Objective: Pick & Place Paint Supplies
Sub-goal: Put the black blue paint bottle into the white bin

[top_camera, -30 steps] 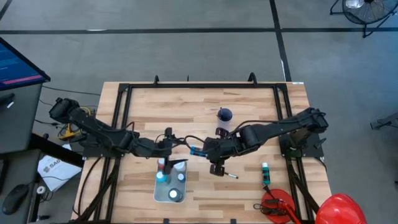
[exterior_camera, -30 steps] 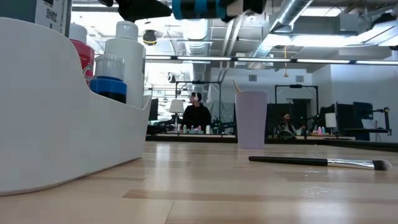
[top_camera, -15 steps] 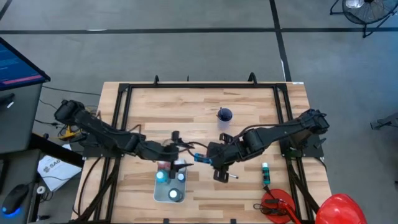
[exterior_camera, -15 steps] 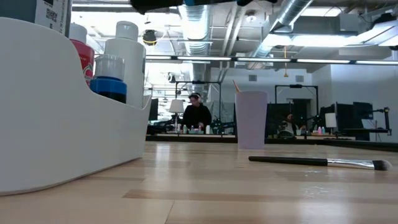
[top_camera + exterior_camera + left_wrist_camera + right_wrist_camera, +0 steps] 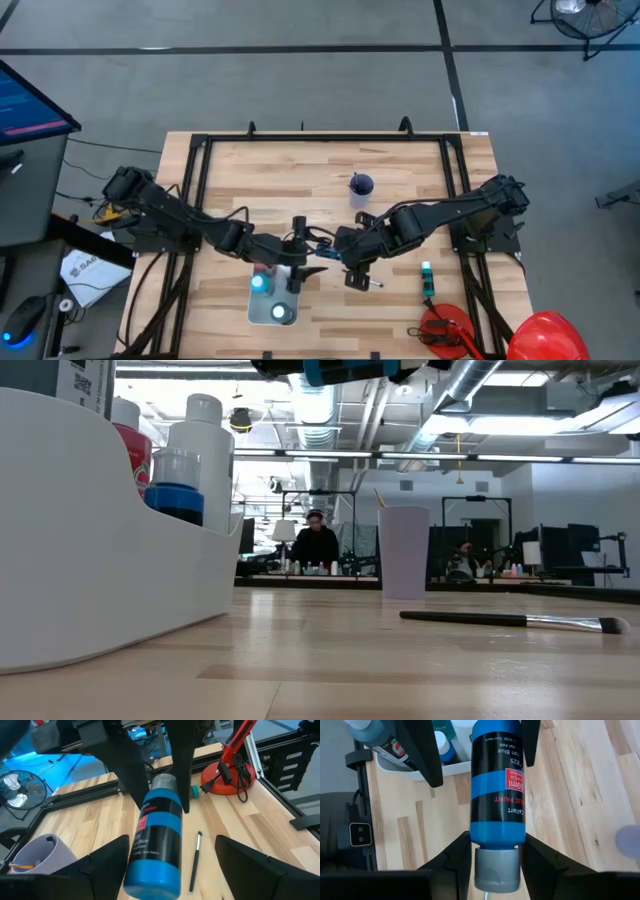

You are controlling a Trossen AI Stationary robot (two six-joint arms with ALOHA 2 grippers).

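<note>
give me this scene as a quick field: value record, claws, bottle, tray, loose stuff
right claw: shut on the blue paint bottle, near its grey cap, above the table
left claw: open, fingers either side of the same bottle, not gripping
white tray: front of table, holds bottles
loose brush: flat on table
teal bottle: lying at right
purple cup: upright, farther back

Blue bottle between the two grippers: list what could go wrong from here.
1. Only the right gripper grips the blue bottle, near its grey cap. The left gripper is open around the other end. If the right one lets go early, the bottle would likely fall to the table.
2. The white tray already holds several bottles, so setting this one in may knock them.
</note>
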